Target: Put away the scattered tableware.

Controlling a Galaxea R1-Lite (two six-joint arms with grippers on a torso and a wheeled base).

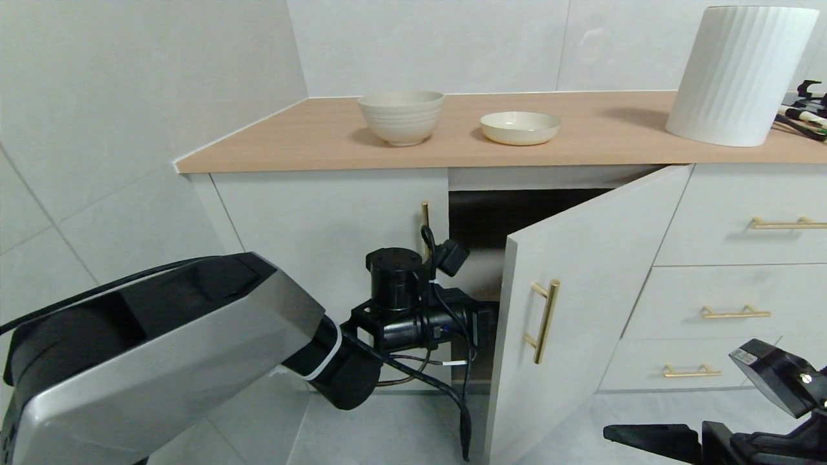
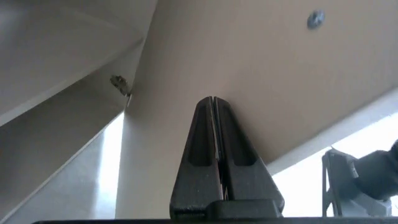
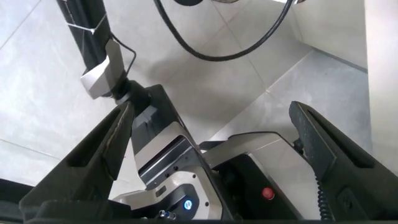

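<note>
Head view: cabinet door (image 1: 581, 271) stands ajar under the counter (image 1: 310, 139), a dark gap beside it.
Tableware: cream ribbed bowl (image 1: 401, 116) and shallow dish (image 1: 520, 127) sit apart on the counter, with a white fluted container (image 1: 740, 74) further right.
Left wrist view: left gripper (image 2: 213, 102) is clenched and empty, near a pale panel.
Right wrist view: right gripper (image 3: 208, 118) is spread wide, holding nothing, above the floor tiles.

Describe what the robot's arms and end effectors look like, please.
The left arm has a bulky silver shell with black insets, a white band at the black wrist and loose black cables. The left end effector has two black tapered fingers with recessed panels. The right end effector is black too, with long wedge-shaped fingers.
</note>
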